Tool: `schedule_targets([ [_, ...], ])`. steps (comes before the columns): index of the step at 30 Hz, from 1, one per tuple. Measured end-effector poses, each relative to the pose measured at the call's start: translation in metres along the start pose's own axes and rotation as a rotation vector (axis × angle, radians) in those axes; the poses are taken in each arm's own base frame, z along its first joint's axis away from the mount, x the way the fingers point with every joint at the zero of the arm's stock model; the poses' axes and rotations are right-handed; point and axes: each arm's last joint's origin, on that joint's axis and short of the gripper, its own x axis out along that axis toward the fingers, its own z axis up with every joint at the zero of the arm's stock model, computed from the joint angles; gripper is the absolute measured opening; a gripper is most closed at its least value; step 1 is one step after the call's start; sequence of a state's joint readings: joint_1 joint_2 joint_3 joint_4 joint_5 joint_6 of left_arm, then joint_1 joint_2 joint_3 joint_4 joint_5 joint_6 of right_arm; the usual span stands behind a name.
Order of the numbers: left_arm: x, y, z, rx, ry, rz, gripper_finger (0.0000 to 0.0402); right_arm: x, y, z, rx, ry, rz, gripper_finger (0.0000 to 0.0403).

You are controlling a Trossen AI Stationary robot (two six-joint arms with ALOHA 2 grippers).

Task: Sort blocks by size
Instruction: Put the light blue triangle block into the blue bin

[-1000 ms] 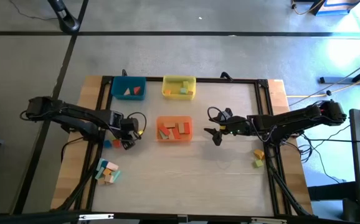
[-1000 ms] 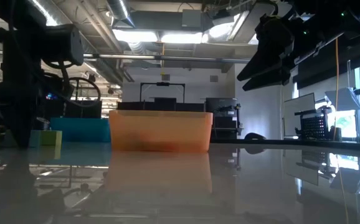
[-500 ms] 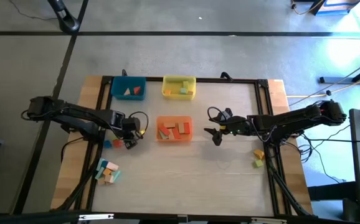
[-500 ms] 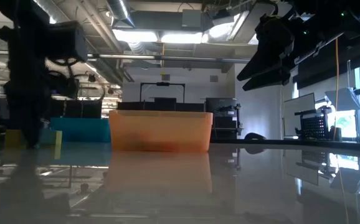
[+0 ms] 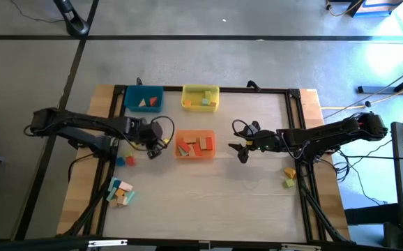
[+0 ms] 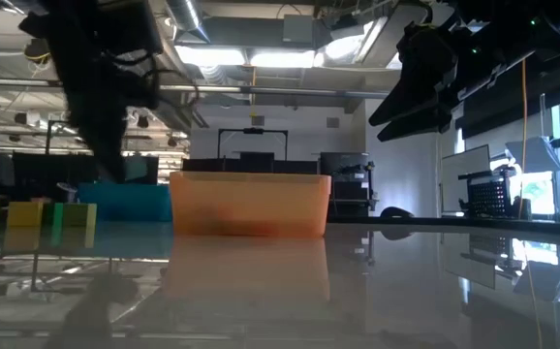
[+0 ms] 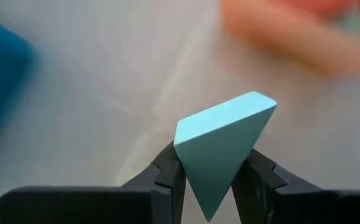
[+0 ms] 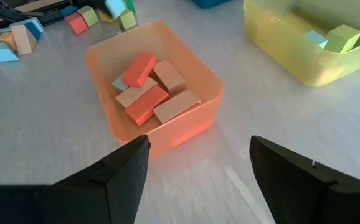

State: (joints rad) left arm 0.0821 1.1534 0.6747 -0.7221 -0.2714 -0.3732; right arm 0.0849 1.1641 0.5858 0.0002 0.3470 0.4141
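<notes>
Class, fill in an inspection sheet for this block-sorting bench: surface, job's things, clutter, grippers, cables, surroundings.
Surface: pale table, wooden edges.
Job's things: orange tray holds red and wood blocks; blue tray and yellow tray hold a few; loose blocks at the left edge, more at the right edge.
Clutter: nothing seen.
Grippers: left gripper shut on a light blue wedge block; right gripper open, near the orange tray.
Cables: wires loop on both arms.
Surroundings: grey floor; a workshop shows beyond the table.

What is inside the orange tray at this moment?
The orange tray holds several blocks: red ones and natural wood ones, lying piled together, and a pale green piece partly covered under them. Whatever lies beneath the pile on the tray floor is hidden.
</notes>
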Motion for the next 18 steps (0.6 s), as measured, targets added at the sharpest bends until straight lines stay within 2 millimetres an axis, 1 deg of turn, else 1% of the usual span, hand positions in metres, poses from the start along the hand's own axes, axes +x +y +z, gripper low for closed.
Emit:
schedule_targets([
  [4, -0.007, 0.015, 0.016, 0.031, -0.098, 0.207, 0.0092, 0.0, 0.0, 0.0, 0.0, 0.0, 0.0, 0.0276],
  [7, -0.007, 0.031, 0.024, 0.033, -0.13, 0.368, 0.0092, 0.0, 0.0, 0.0, 0.0, 0.0, 0.0, 0.0276],
  [9, -0.006, 0.043, 0.028, 0.002, -0.138, 0.437, 0.0091, 0.0, 0.0, 0.0, 0.0, 0.001, 0.0, 0.0276],
  [18, -0.001, 0.098, 0.04, -0.225, -0.173, 0.571, 0.0095, 0.0, 0.0, 0.0, 0.0, -0.01, -0.018, 0.0276],
])
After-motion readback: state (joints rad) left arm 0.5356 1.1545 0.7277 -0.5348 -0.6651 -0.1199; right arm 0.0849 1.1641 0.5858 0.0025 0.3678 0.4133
